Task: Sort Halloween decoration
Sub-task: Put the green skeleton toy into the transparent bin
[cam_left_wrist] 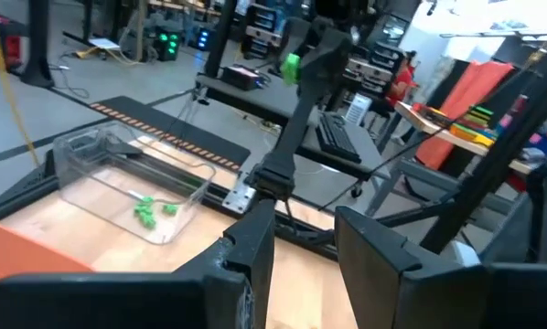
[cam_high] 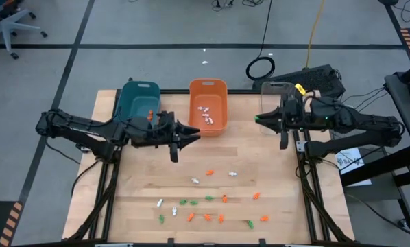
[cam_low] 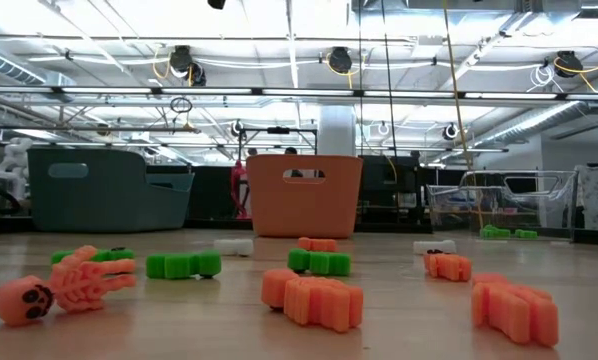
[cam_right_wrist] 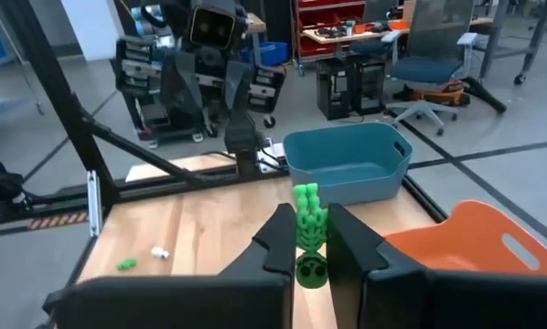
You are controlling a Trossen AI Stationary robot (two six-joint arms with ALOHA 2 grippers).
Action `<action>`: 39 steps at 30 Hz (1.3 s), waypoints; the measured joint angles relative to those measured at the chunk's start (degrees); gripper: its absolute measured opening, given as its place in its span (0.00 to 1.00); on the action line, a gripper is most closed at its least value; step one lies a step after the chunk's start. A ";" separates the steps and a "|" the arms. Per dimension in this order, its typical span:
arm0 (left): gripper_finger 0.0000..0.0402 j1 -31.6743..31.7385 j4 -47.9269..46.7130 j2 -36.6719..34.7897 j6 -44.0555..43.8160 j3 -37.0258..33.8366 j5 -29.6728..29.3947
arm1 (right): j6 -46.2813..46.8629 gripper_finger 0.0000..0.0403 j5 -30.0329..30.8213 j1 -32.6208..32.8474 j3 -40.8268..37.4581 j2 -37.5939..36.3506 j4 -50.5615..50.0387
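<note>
A green skeleton trinket point(cam_right_wrist: 309, 239) is pinched in the right gripper point(cam_right_wrist: 307, 245) at upper right, beside the clear bin point(cam_high: 276, 92). The left gripper point(cam_high: 191, 132), part open and empty, is held before the orange bin point(cam_high: 208, 104). Loose trinkets point(cam_high: 208, 199) are scattered lower centre.

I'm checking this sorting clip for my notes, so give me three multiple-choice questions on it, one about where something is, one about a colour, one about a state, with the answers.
1. Where does the orange bin stand?
A. between the teal bin and the clear bin
B. at the table's near edge
C. on the floor

2. What colour is the skeleton trinket in the right end effector?
A. orange
B. white
C. green

3. How is the left end effector?
A. shut on a white trinket
B. open with nothing between its fingers
C. shut on the teal bin's rim

Answers:
1. A, the high view shows the three bins in a row with orange in the middle.
2. C, the right wrist view shows a green figure pinched between the fingers.
3. B, the left wrist view shows a bare gap between its fingers.
</note>
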 joint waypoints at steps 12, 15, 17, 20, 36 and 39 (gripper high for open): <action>0.29 0.06 0.00 0.02 1.42 -0.02 -5.36 | -21.21 0.07 0.19 0.00 -0.01 -0.20 0.42; 0.29 0.06 0.04 0.02 1.50 -0.02 -5.36 | -25.36 0.07 0.98 0.00 -0.01 -0.19 1.01; 0.29 0.06 0.20 0.02 2.17 -0.02 -5.35 | -26.89 0.08 1.77 0.00 -0.01 -0.20 1.29; 0.29 0.12 0.46 0.02 4.20 -0.02 -5.34 | -29.91 0.08 1.77 0.00 -0.01 -0.22 2.05; 0.29 0.39 0.43 0.04 4.63 -0.02 -7.08 | -31.47 0.08 1.74 0.00 0.01 -0.20 3.43; 0.29 0.43 0.42 0.04 4.64 -0.02 -7.12 | -31.41 0.08 1.74 0.00 0.01 -0.20 3.43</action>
